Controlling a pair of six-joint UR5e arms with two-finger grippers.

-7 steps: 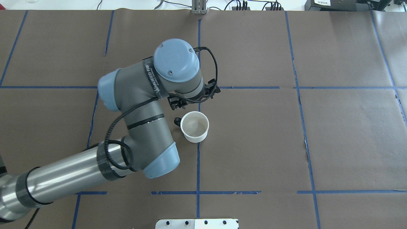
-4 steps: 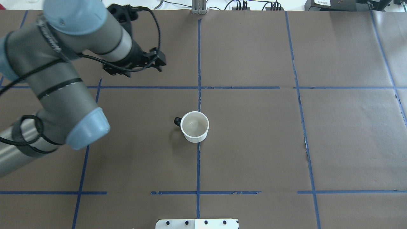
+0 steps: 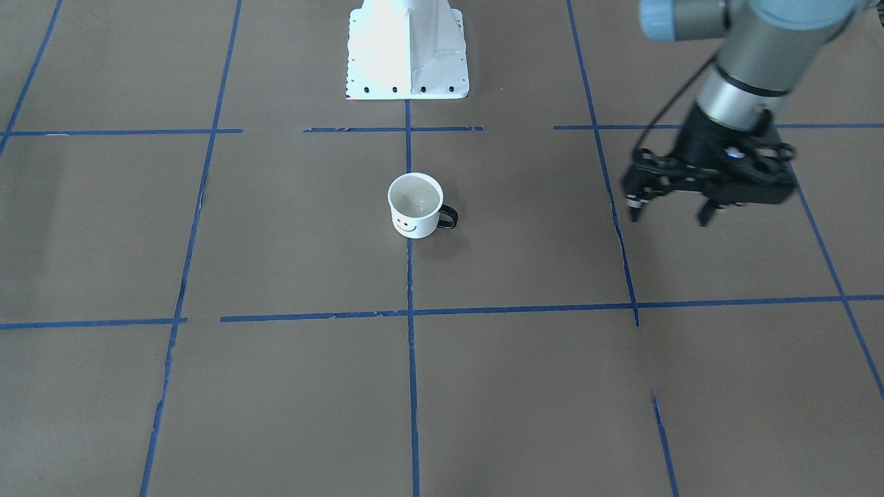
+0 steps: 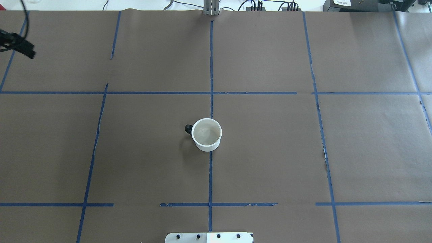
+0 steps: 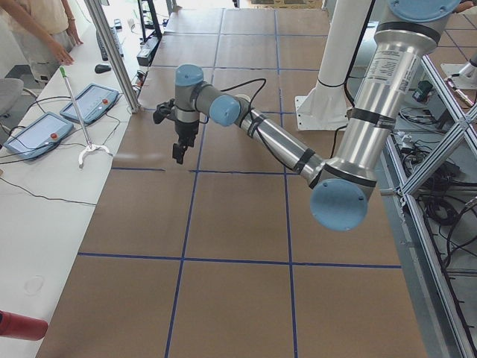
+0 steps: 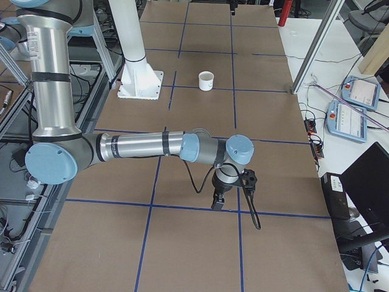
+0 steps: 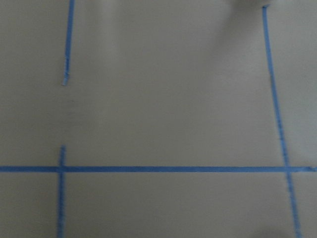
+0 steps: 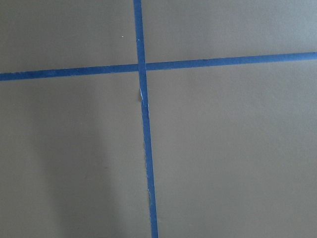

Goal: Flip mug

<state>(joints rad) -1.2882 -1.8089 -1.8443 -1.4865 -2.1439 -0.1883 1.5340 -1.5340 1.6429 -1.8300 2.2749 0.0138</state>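
Note:
The white mug (image 3: pixel 414 205) stands upright, mouth up, at the middle of the brown table. Its smiley face points away from the robot and its black handle towards the robot's left. It also shows in the overhead view (image 4: pixel 206 134) and the exterior right view (image 6: pixel 206 80). My left gripper (image 3: pixel 668 210) is open and empty, above the table and well off to the mug's left. Only its tip shows at the overhead view's left edge (image 4: pixel 17 45). My right gripper (image 6: pixel 217 204) hangs over the table's right end, far from the mug. I cannot tell whether it is open.
The white robot base plate (image 3: pixel 407 52) stands behind the mug. Blue tape lines (image 4: pixel 210 101) divide the brown paper into squares. Control pendants (image 5: pixel 33 134) lie on the side bench beyond the table's far edge, where a person stands.
My left arm has pulled away from just behind the mug, towards the far left, and has nearly left the overhead view. The mug has not moved.

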